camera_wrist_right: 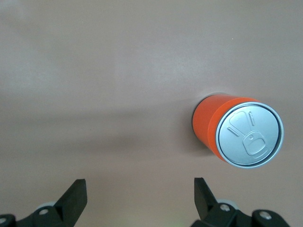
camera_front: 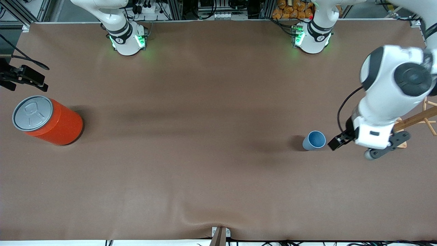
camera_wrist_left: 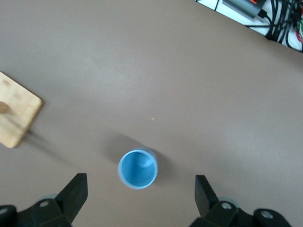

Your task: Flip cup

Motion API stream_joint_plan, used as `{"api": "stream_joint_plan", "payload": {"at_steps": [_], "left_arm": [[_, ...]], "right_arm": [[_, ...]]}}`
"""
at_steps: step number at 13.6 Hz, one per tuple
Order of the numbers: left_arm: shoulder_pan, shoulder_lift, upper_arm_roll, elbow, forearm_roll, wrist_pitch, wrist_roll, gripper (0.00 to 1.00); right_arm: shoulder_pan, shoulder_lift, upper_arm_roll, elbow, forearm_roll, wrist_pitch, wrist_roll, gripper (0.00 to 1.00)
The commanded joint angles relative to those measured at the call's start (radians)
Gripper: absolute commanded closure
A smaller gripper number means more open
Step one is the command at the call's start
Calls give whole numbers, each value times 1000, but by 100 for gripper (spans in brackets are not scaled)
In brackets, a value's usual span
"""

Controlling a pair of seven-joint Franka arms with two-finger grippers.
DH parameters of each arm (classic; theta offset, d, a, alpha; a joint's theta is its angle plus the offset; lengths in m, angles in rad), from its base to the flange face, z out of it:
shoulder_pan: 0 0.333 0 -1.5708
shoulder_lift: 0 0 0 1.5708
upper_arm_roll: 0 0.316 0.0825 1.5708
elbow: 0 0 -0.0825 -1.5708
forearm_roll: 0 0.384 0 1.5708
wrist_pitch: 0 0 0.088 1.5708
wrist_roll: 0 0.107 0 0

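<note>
Lowest on the table you see the cup (camera_front: 314, 140), toward the left arm's end; it stands upright with its mouth open upward, its long axis vertical, and the darker blue inside shows in both the front view and the left wrist view (camera_wrist_left: 138, 169). Its wider rim is at the top and it tapers down to the table (camera_front: 205, 102), where it casts a shadow toward the right arm's end.

Your left gripper (camera_front: 336, 141) hangs high over the table, between the cup and a wooden stand (camera_front: 418, 119) at the table's edge. In the left wrist view its fingers (camera_wrist_left: 75, 191) are spread wide, with the cup lying between them and touching neither; exactly how high the gripper (camera_wrist_left: 139, 189) sits above the cup you probably cannot judge.

Your right gripper (camera_front: 24, 78) waits at the right arm's end of the table, over the brown cloth just above the orange can (camera_front: 47, 119), as far as the front view lets you tell. Its fingers (camera_wrist_right: 75, 194) also stand wide apart with nothing between them, and the can (camera_wrist_right: 236, 135) stands upright with its grey lid (camera_wrist_right: 249, 135) on top, well apart from the cup
</note>
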Motion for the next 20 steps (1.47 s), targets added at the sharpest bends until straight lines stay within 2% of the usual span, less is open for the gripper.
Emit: {"api": "stream_joint_plan", "payload": {"at_steps": [1,4,7,10,13,16,20], "left_arm": [[64,-62,-5,16,-31,-84,163,0],[131,-125,-7,10,-104,-173,348,0],[141,-183,-7,-2,-109,-294,405,0],[144,-280,-7,-91,-166,-291,407,0],[142,-360,-8,-140,-172,-278,407,0],[141,-434,-14,-205,-172,-267,407,0],[141,-441,-14,-199,-177,-267,418,0]], "right_arm": [[2,-5,-5,-4,-5,0,14,0],[-1,-7,-5,-4,-8,-6,15,0],[8,-5,-5,-5,-11,-9,15,0],[11,-7,-5,-5,-13,-7,15,0],[33,-5,-13,-5,-17,-6,15,0],[85,-3,-70,-5,-18,-7,15,0],[85,-5,-82,-5,-14,-7,15,0]]}}
